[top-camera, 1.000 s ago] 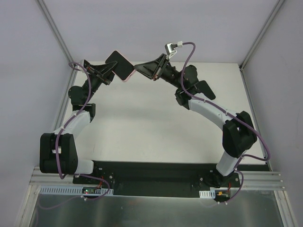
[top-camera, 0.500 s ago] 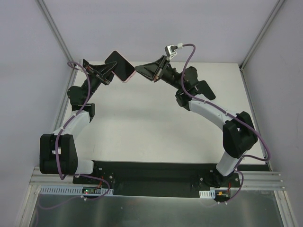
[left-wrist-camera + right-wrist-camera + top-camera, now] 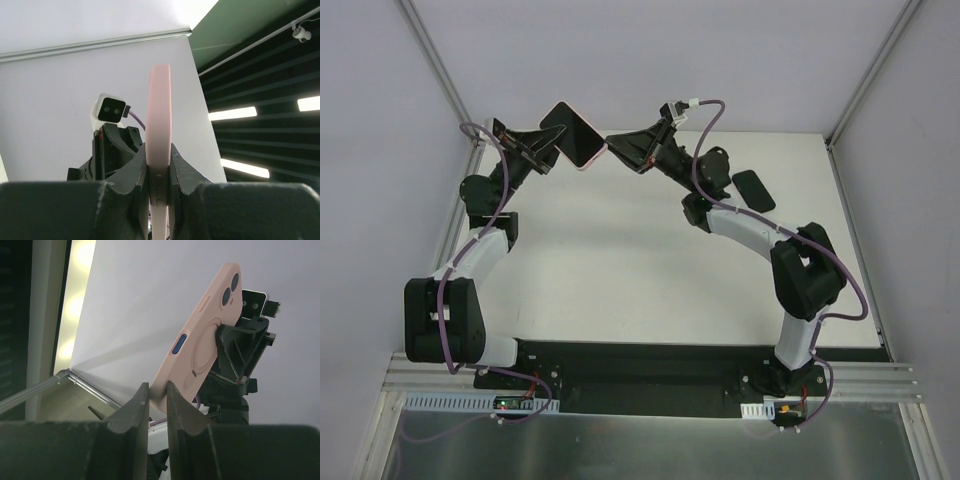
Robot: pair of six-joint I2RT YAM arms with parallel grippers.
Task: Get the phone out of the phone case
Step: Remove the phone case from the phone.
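From above, the phone (image 3: 570,130) shows as a dark glossy face, tilted and held up off the table (image 3: 620,250) just left of centre. The phone case (image 3: 590,160) is a thin salmon-pink rim along its lower right edge. The left gripper (image 3: 552,143) has it from the left, and the right gripper (image 3: 610,146) meets its right corner. The two arms arch toward each other, with purple cables looped along them. A flat black slab with rounded corners (image 3: 753,190) lies on the table at the far right; I cannot tell what it is. The table is white, boxed in by pale wall panels and aluminium posts, with a black base plate (image 3: 650,365) at the near edge.

In the left wrist view the case (image 3: 160,115) stands edge-on, a pink strip upright between the left fingers (image 3: 134,172). The jaws are pressed tight on both of its faces. The right arm's white camera (image 3: 111,109) sits just behind it. Dark ceiling slats with strip lights fill the right.

In the right wrist view the case (image 3: 210,325) shows its pink back, with two lens holes, a ring and a bluish side button. Its lower corner sits between the right fingers (image 3: 142,400), which look nearly closed and pinching it. The left gripper (image 3: 235,360) clamps it from behind.
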